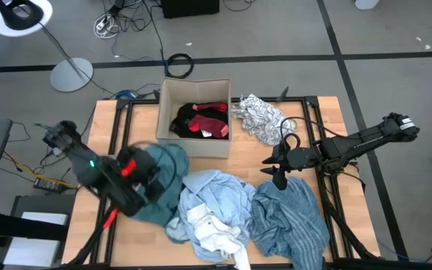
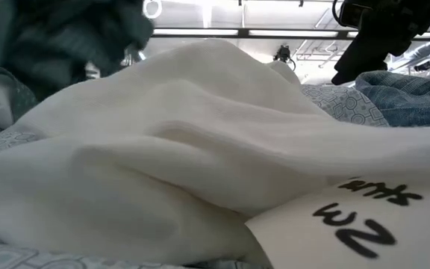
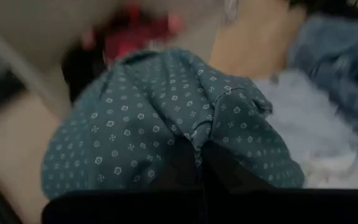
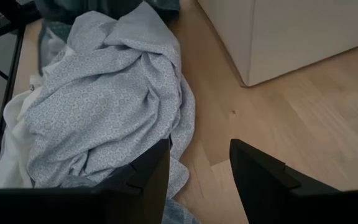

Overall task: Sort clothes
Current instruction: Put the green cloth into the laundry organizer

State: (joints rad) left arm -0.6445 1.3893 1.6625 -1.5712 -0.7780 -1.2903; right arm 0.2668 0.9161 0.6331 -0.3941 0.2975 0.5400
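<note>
While the wooden table (image 1: 325,112) is standing on grey floor strewn with cables, the left gripper (image 3: 199,163) is clenching the teal garment (image 3: 166,118), dotted with small pale motifs, beside the cardboard box (image 1: 195,118); bare wood is lying open ahead of the right gripper (image 4: 199,171), whose fingers are parted, grasping nothing, beside the light blue garment (image 4: 104,99).

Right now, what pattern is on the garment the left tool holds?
Teal shirt with small white dots, clearest in the left wrist view.
</note>
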